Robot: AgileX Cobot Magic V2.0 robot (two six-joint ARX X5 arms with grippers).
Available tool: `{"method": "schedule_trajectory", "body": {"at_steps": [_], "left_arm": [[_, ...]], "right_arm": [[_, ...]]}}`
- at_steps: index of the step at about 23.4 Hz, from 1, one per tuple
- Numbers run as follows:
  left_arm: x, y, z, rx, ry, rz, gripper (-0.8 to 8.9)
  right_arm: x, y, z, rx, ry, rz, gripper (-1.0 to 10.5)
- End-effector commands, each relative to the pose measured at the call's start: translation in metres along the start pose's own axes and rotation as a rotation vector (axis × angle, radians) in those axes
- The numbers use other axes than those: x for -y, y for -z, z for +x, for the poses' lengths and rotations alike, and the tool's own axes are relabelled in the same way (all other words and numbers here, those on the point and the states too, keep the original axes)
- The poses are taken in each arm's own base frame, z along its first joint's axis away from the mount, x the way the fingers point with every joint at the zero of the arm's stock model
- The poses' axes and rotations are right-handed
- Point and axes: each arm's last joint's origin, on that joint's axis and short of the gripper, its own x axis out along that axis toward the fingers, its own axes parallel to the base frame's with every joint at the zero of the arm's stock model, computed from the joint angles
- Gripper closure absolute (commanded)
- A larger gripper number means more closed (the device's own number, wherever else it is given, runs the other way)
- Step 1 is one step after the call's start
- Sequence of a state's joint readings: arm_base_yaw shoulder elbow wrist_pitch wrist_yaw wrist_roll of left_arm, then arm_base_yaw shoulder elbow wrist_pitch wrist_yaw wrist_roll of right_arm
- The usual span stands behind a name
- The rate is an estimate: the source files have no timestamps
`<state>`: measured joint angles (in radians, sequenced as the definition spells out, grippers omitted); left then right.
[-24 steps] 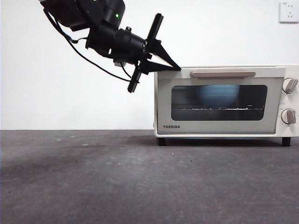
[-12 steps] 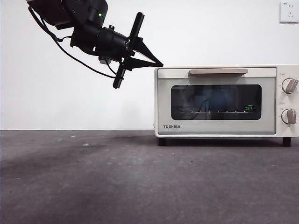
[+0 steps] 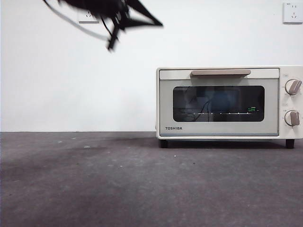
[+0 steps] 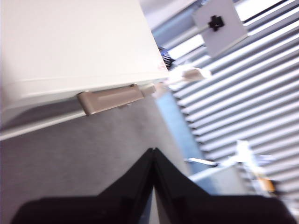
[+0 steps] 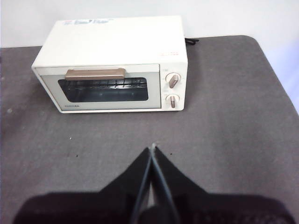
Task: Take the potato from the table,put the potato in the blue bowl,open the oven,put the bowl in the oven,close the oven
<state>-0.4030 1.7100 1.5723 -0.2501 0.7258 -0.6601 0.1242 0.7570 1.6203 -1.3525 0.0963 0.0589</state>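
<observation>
The cream oven [image 3: 218, 128] stands at the right of the table [image 3: 118, 179] with its dark glass door shut and its beige handle [image 3: 220, 73] up. Dimly behind the glass shows a bluish shape [image 3: 221, 99], probably the blue bowl; the potato is hidden. My left gripper [image 3: 154, 21] is shut and empty, blurred, high above the table to the left of the oven. Its wrist view shows the shut tips [image 4: 153, 154] apart from the oven [image 4: 70, 42] and handle [image 4: 112, 99]. My right gripper [image 5: 152, 151] is shut and empty, well back from the oven [image 5: 117, 37].
Two knobs [image 3: 293, 86] [image 3: 292, 118] sit on the oven's right side. Wall sockets [image 3: 292, 12] [image 3: 88, 16] are on the white wall behind. A dark cable [image 5: 191, 41] runs out behind the oven. Bare grey table [image 5: 233, 116] stretches in front of and left of the oven.
The oven door went from slightly ajar to fully shut. My left gripper left the oven's top left corner and rose up and to the left, to the picture's top edge.
</observation>
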Motion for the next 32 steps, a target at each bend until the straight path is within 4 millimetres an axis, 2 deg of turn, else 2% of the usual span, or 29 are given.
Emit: {"method": "schedule_trajectory", "body": {"at_steps": [1,6,10,15,19,24,28,32], "left_arm": [[0.023,0.013,-0.027,-0.001,-0.204,0.236,8.19],[0.072,0.04,-0.087,0.029,-0.48,0.405,8.19],[0.108,0.061,-0.13,0.102,-0.565,0.461,8.19],[0.139,0.088,-0.176,0.189,-0.595,0.507,8.18],[0.151,0.112,-0.205,0.176,-0.638,0.51,8.18],[0.153,0.136,-0.233,0.137,-0.699,0.516,8.18],[0.153,0.148,-0.247,0.114,-0.711,0.496,8.18],[0.153,0.15,-0.249,0.104,-0.715,0.493,8.18]], "right_arm": [[0.0,0.003,0.002,-0.029,-0.003,-0.01,9.5],[-0.001,0.006,0.009,-0.058,0.0,-0.022,9.5],[-0.001,0.007,0.012,-0.066,0.0,-0.024,9.5],[-0.002,0.008,0.013,-0.072,-0.036,-0.028,9.5],[-0.004,0.008,0.013,-0.073,-0.069,-0.047,9.5],[-0.004,0.008,0.013,-0.073,-0.085,-0.055,9.5],[-0.004,0.008,0.013,-0.073,-0.08,-0.051,9.5],[-0.005,0.007,0.014,-0.076,-0.079,-0.035,9.5]]}}
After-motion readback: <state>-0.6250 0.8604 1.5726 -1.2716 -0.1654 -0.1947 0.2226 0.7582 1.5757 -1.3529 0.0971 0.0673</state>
